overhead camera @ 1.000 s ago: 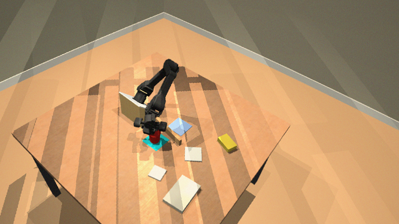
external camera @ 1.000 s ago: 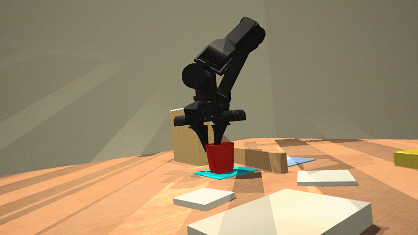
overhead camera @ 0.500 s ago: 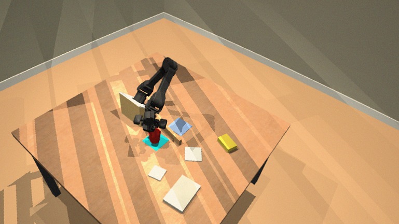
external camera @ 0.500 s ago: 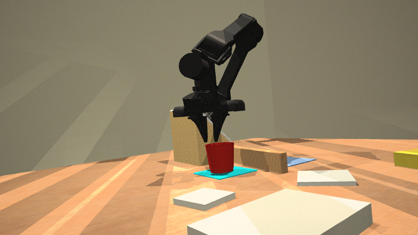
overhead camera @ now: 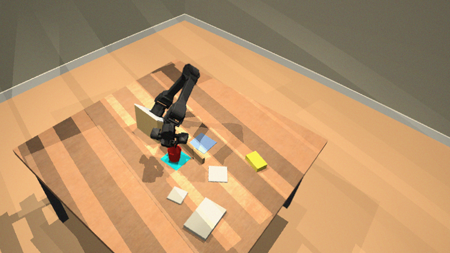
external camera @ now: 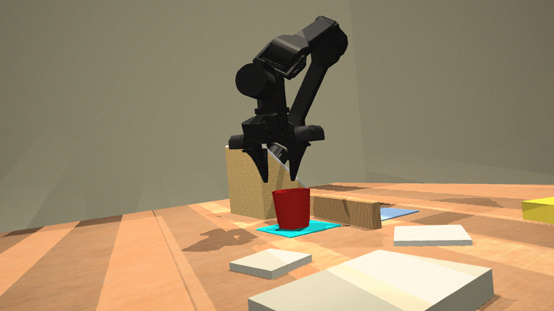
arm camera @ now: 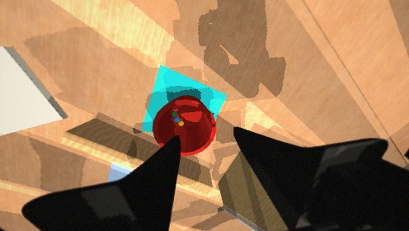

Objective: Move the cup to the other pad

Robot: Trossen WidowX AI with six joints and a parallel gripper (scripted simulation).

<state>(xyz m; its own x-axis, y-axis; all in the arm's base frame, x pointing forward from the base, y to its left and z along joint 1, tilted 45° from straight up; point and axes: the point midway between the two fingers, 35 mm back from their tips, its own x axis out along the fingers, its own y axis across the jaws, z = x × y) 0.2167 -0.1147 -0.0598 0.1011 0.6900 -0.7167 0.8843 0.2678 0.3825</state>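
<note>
The red cup (overhead camera: 174, 154) (external camera: 291, 209) (arm camera: 194, 138) stands upright on the cyan pad (overhead camera: 177, 165) (external camera: 324, 225) (arm camera: 165, 78). Several small marbles (arm camera: 177, 119) lie inside the cup in the wrist view. The blue pad (overhead camera: 203, 143) (external camera: 397, 213) (arm camera: 118, 172) lies on the other side of the low wooden wall and bears nothing. My gripper (external camera: 279, 181) (arm camera: 207, 134) is open and empty, with its fingertips just above the cup's rim in the exterior view. In the top view its fingertips are hidden.
A low wooden wall (overhead camera: 195, 152) (external camera: 347, 210) (arm camera: 136, 144) stands between the pads. A taller tan block (overhead camera: 146, 124) (external camera: 247, 182) (arm camera: 243, 186) stands beside the cup. Pale slabs (overhead camera: 218, 174) (overhead camera: 177, 195) (overhead camera: 205, 218) and a yellow block (overhead camera: 255, 161) (external camera: 547, 211) lie farther out on the table.
</note>
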